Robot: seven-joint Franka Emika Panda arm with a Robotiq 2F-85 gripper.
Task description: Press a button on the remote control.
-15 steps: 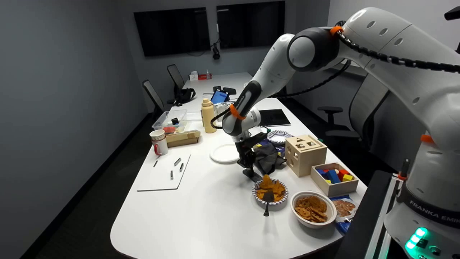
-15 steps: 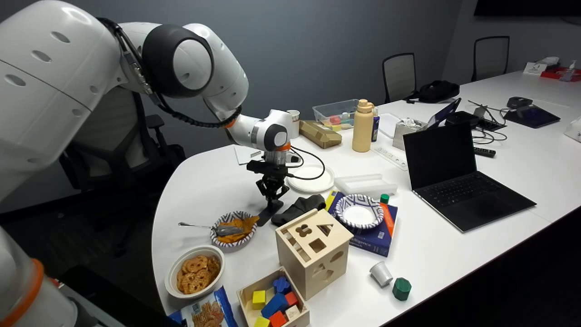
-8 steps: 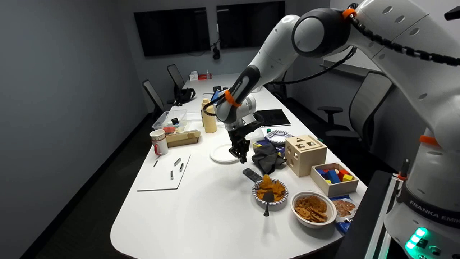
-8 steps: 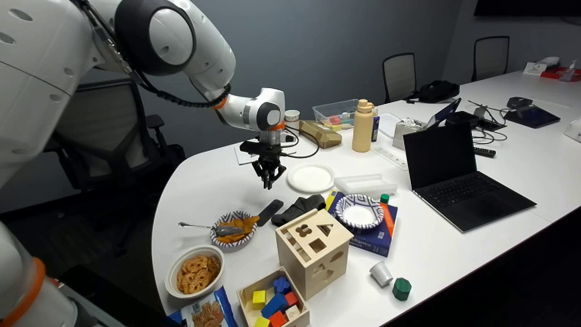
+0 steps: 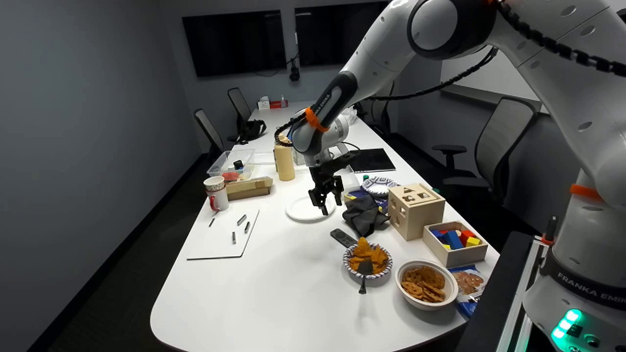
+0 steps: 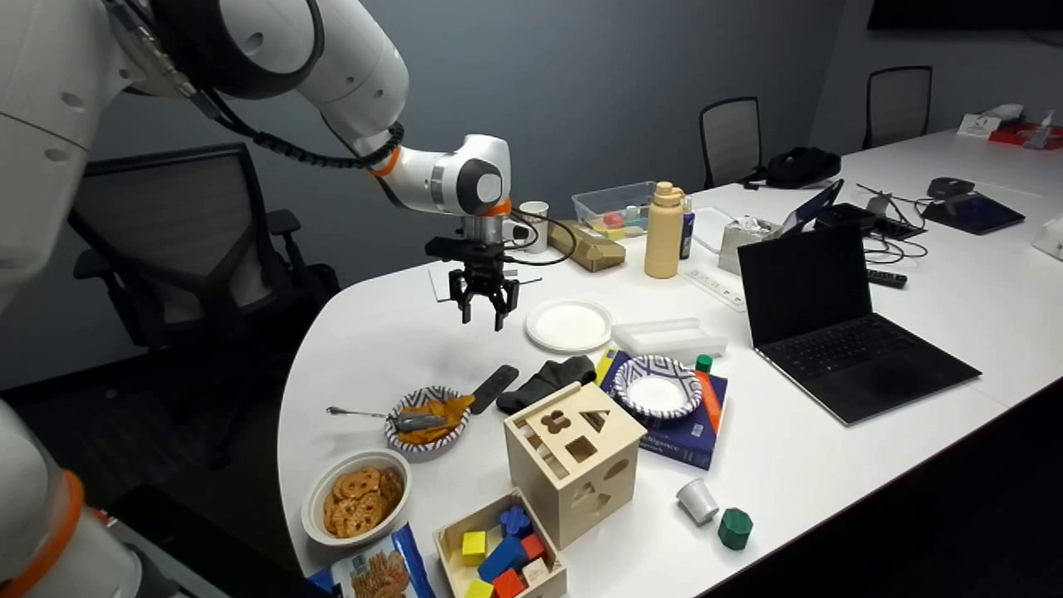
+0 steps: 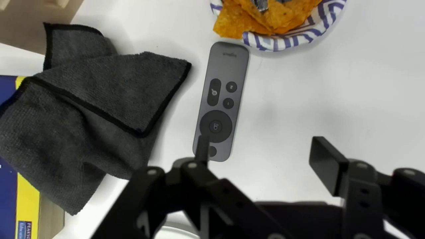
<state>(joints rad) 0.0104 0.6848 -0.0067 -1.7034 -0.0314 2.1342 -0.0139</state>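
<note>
Wrist view: that black two-fingered tool (image 7: 264, 156) gapes empty; the slim dark-grey oblong remote control (image 7: 221, 99) lies lower and nearer the zigzag-patterned paper bowl (image 7: 280, 42), long axis aimed bowlward.

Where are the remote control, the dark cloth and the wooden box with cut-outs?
Remote control (image 7: 221, 108): wrist view, top face, about mid-length.
Dark cloth (image 5: 364, 215): in an exterior view, its crumpled middle.
Wooden box with cut-outs (image 5: 421, 217): in an exterior view, its plain side face.
</note>
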